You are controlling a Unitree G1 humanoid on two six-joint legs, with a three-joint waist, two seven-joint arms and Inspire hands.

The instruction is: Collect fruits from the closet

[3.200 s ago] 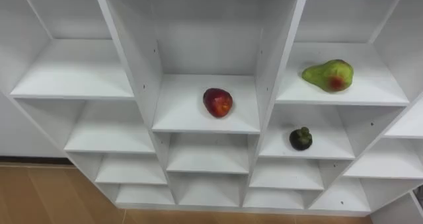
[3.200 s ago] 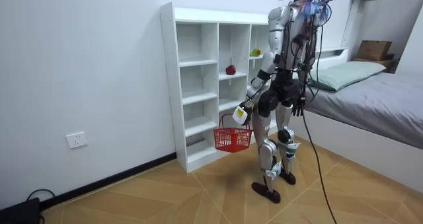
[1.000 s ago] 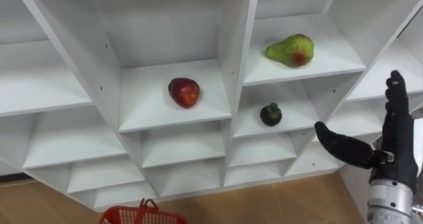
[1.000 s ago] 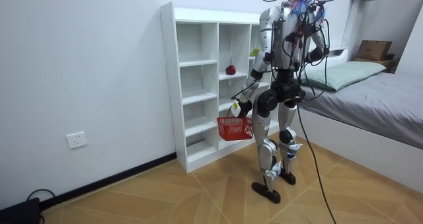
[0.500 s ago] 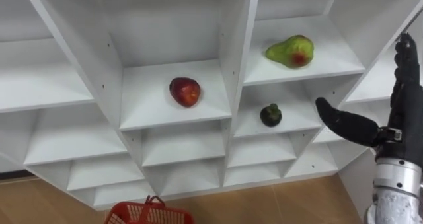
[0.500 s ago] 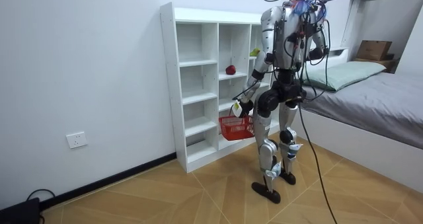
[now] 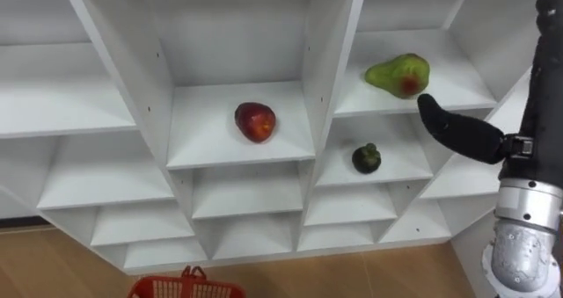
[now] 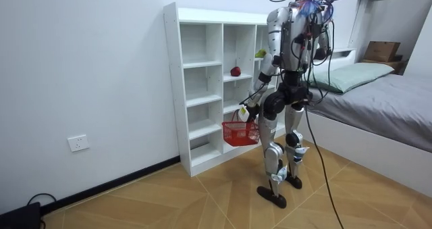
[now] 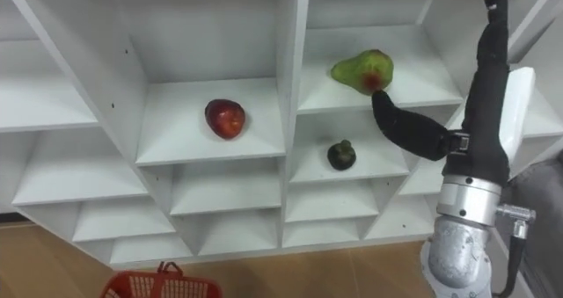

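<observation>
The right hand point(image 7: 535, 113), fingers straight and thumb apart, hangs before the pear point(image 7: 400, 74) on the closet's point(image 7: 327, 87) right-hand shelf. An apple point(image 7: 254, 121) sits mid-shelf in the middle column, with 1 dark fruit point(image 7: 366, 158) below the pear. The left hand point(image 8: 244, 112) clasps the basket point(image 8: 240, 132).

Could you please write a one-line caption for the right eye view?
Open right hand before the shelves, beside the pear; apple and dark fruit shelved, basket below.

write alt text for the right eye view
The robot's open right hand is raised before a white closet, its thumb pointing toward a green pear on a right-hand shelf. A red apple sits in the middle compartment, a small dark fruit below the pear, a red basket at the bottom edge.
</observation>
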